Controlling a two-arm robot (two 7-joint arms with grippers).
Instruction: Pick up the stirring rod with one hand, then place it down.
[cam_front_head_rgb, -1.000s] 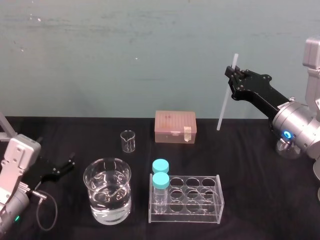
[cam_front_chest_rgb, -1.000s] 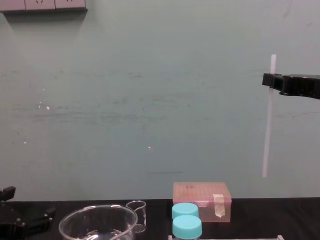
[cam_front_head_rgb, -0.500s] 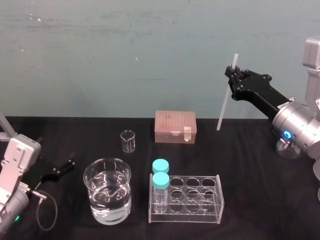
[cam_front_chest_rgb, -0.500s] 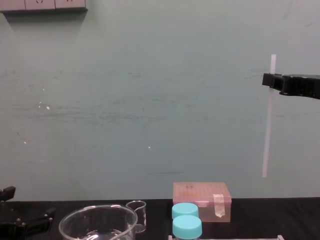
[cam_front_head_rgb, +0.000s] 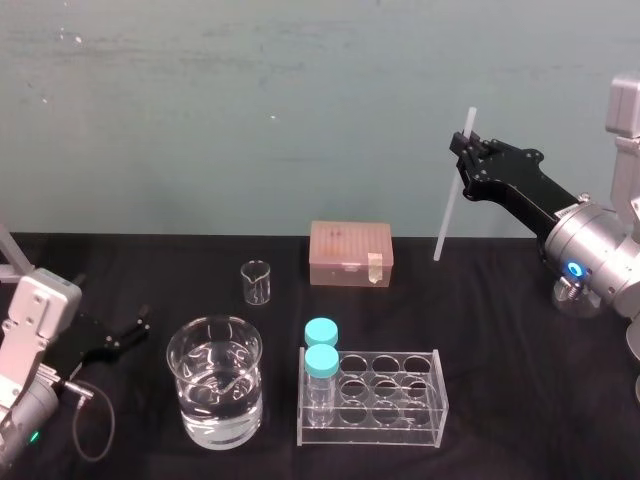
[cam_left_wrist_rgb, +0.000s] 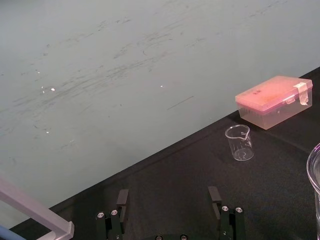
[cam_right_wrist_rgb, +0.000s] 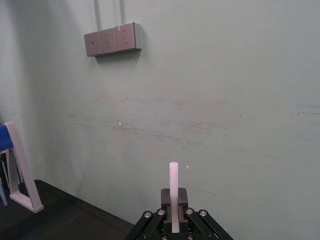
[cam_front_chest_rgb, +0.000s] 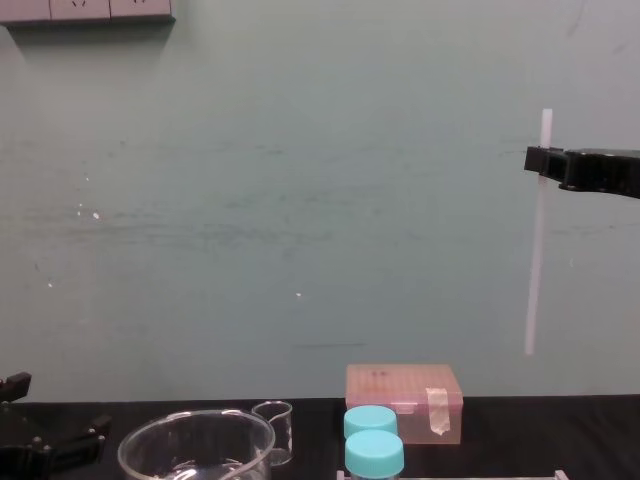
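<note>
The stirring rod (cam_front_head_rgb: 452, 202) is a thin white translucent stick held nearly upright in the air at the right, well above the black table (cam_front_head_rgb: 500, 300). My right gripper (cam_front_head_rgb: 464, 158) is shut on the rod near its upper end; the rod (cam_front_chest_rgb: 536, 250) hangs far below the gripper (cam_front_chest_rgb: 543, 162) in the chest view. In the right wrist view the rod (cam_right_wrist_rgb: 173, 187) rises between the shut fingers (cam_right_wrist_rgb: 164, 200). My left gripper (cam_front_head_rgb: 135, 328) rests low at the table's left, open with nothing in it, also seen in the left wrist view (cam_left_wrist_rgb: 170, 200).
A large glass beaker of water (cam_front_head_rgb: 215, 381) stands front left, a small empty beaker (cam_front_head_rgb: 257, 281) behind it. A clear tube rack (cam_front_head_rgb: 372, 398) holds two teal-capped bottles (cam_front_head_rgb: 321, 361). A pink lidded box (cam_front_head_rgb: 350, 254) sits at the back.
</note>
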